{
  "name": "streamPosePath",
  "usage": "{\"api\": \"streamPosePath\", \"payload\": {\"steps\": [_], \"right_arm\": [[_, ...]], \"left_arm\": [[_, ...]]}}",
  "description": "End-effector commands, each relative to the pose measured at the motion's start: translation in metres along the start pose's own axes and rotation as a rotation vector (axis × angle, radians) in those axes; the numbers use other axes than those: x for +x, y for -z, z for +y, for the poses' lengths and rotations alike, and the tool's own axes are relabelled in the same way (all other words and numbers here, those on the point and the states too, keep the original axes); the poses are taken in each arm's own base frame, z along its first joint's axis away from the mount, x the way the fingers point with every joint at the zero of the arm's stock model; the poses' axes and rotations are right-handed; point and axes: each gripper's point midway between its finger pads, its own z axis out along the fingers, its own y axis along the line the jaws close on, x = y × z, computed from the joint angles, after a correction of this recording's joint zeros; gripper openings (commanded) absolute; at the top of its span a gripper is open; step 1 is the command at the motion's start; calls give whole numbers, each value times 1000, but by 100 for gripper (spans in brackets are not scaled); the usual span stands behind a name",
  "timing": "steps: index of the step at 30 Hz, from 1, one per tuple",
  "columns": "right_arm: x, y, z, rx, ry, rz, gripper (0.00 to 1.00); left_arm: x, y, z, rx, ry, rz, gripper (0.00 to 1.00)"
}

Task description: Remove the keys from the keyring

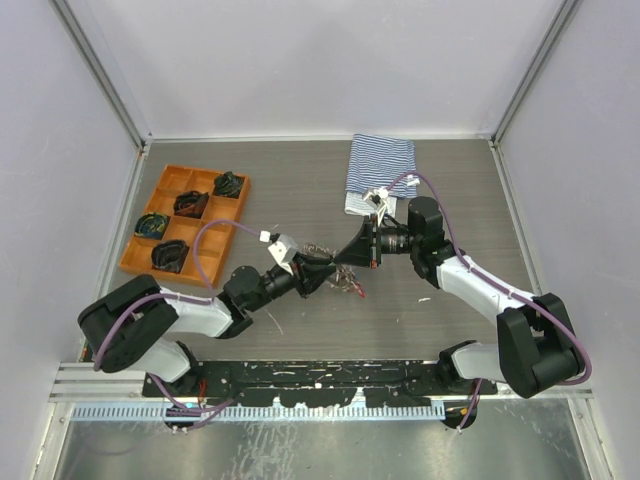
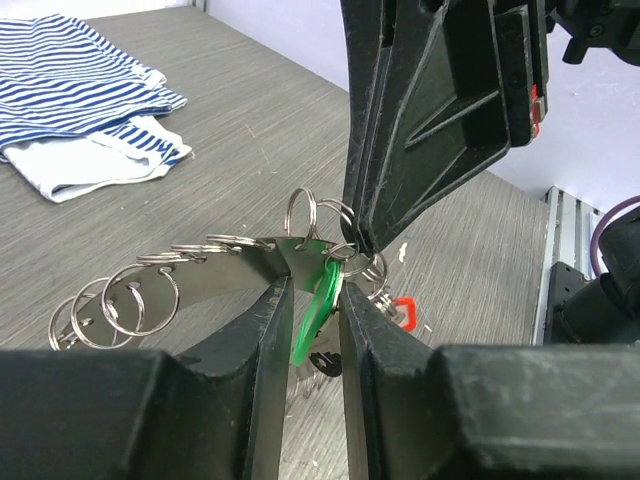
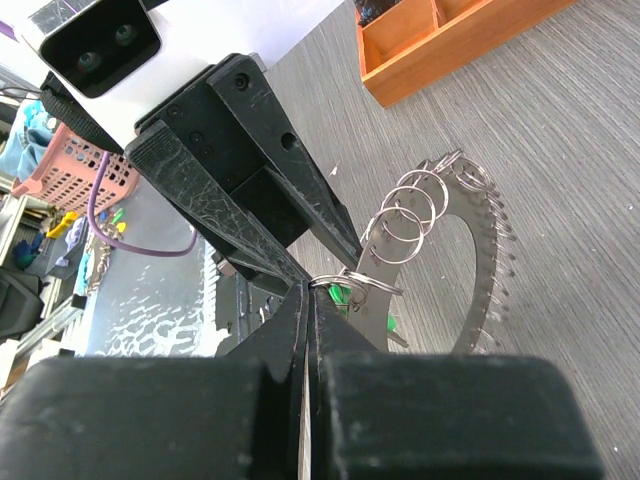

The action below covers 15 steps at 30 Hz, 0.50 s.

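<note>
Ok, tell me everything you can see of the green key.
The green key is small, flat and bright green, plastic by its look. It hangs tilted from a small ring of the keyring, just below the closed tips of the right pincer, which clamp that ring. It sits between the fingers of the left pincer; they do not pinch it.

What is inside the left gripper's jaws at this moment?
A green key hangs between the fingers of the left gripper, from a small ring pinched by the shut right gripper. The key's edges show in the open gap between the fingers, so they do not clamp it.
</note>
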Motion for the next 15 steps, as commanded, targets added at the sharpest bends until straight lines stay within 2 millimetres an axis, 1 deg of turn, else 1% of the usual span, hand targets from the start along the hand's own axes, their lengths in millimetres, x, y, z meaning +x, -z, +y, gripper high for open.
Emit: {"api": "streamPosePath", "payload": {"steps": [1,5,8,10,12,13,15], "right_arm": [[-18,3,17,-44,92,-38,0],[-17,3,16,-42,89,-37,0],[-17,3,16,-43,90,-38,0],[-17,3,16,-43,90,-37,1],[-17,3,16,-43,91,-38,1],[-17,3,16,-43,91,-38,1],[-17,3,16,-38,94,-38,1]], "left_arm": [[-33,-8,-5,12,-14,-91,27],[-33,-8,-8,26,-14,-85,28],[-31,-9,-9,34,-14,-77,26],[-30,-9,-9,37,-14,-73,20],[-30,-9,-11,44,-17,-70,6],[-30,-9,-11,45,-18,-67,1],[-29,-7,-12,47,-19,-62,0]]}}
